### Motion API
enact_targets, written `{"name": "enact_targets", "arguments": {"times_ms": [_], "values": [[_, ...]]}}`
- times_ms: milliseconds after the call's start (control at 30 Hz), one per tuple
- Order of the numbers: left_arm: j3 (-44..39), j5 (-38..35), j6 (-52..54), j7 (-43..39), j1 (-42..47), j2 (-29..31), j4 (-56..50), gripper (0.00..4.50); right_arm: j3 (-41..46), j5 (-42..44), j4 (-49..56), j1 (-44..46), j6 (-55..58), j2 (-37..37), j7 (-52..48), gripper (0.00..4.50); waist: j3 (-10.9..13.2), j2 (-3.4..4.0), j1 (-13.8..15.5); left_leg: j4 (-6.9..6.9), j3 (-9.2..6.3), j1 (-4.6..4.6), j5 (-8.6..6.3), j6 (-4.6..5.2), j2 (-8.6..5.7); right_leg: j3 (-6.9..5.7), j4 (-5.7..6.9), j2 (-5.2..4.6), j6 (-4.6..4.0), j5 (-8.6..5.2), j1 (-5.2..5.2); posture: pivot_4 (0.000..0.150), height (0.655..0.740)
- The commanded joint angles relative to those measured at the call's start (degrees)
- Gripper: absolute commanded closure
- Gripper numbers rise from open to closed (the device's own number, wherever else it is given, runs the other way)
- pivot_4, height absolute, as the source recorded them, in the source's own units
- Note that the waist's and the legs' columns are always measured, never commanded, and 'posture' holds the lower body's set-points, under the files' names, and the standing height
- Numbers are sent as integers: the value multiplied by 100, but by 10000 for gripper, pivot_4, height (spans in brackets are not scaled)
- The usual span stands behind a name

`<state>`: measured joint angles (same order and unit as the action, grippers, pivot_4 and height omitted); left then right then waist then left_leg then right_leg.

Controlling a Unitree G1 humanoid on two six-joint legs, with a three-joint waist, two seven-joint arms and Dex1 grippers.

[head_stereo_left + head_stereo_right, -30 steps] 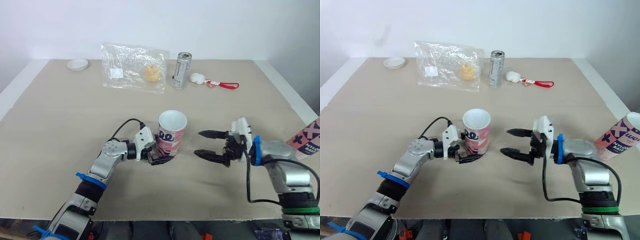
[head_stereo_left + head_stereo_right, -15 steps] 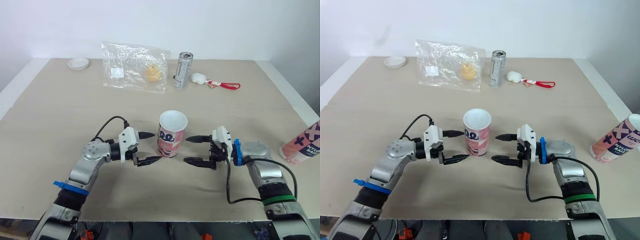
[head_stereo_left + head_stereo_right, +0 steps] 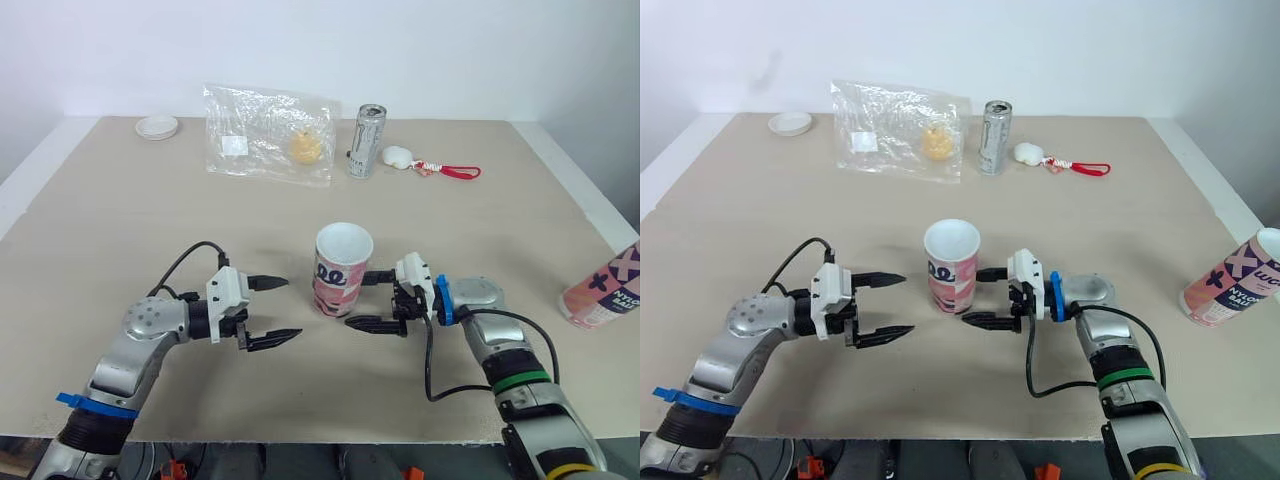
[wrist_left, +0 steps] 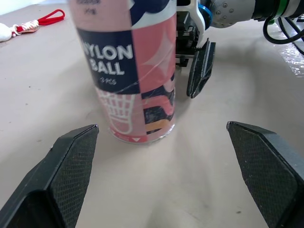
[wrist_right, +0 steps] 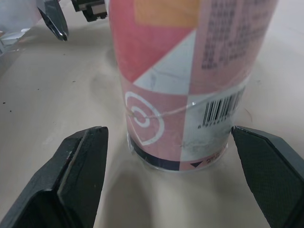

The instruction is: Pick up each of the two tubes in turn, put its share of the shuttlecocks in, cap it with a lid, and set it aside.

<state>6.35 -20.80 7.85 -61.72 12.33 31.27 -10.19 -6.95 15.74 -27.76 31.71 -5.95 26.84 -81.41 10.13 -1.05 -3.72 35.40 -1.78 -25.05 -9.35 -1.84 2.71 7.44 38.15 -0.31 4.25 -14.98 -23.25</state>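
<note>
The tube [image 3: 341, 272] is looking like thin card or plastic with an open mouth, so it is probably light, a little springy in the wall and easy to tip or dent. A gentle squeeze around the lower half of the body, below the rim, is likely the safest hold, since the glossy printed wrap may be slippery. It is standing upright near the middle of the desk [image 3: 150, 230], its inside showing white. Its outside is carrying pink, navy and white panels, with a shuttlecock drawing and the words "NYLON BALL" facing the left wrist view and a barcode facing the right wrist view.

The right gripper [image 3: 357, 300] is sitting just beside the tube, its jaws released and spread wide to either side of the base, not visibly touching. The left gripper [image 3: 292, 308] is waiting near the tube's other side, a clear gap away, with its jaws released too.

A second tube [image 3: 605, 290] of the same print is standing at the desk's right edge. Along the far side, a small white round piece [image 3: 157, 127], a clear plastic bag [image 3: 268, 135], a metal can [image 3: 366, 141] and a white charm on a red cord [image 3: 430, 163] are lying well apart from the work.
</note>
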Motion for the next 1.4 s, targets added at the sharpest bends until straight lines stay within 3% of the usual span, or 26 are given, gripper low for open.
{"name": "enact_targets", "arguments": {"times_ms": [33, 1300, 1367, 1400], "values": [[-123, -121, 45, 42, -33, 79, -306, 0, -27, 7, -22, 122, -120, -85, -84, 496, 0, 0, -1, 0, 0, 1, 0, 0, 1, 0, 0, 1, -1, 1, -1, 1500, 7400], [-123, -130, 104, 347, -275, 120, -439, 0, -290, -295, -423, 400, -358, -1050, 327, 496, 0, 0, -56, 0, 0, 5, 0, 0, 6, -3, 4, 5, -9, 5, 0, 1500, 7400], [-131, -117, 92, 352, -263, 122, -414, 0, -288, -310, -375, 364, -390, -1023, 385, 5583, 0, 0, -56, 0, 0, 5, 1, 0, 6, -3, 4, 5, -8, 6, 0, 1500, 7400], [-137, -111, 84, 355, -255, 123, -399, 0, -289, -315, -333, 338, -393, -1007, 406, 5583, 0, 0, -56, 0, 0, 5, 1, 0, 6, -3, 4, 4, -8, 6, 0, 1500, 7400]]}}
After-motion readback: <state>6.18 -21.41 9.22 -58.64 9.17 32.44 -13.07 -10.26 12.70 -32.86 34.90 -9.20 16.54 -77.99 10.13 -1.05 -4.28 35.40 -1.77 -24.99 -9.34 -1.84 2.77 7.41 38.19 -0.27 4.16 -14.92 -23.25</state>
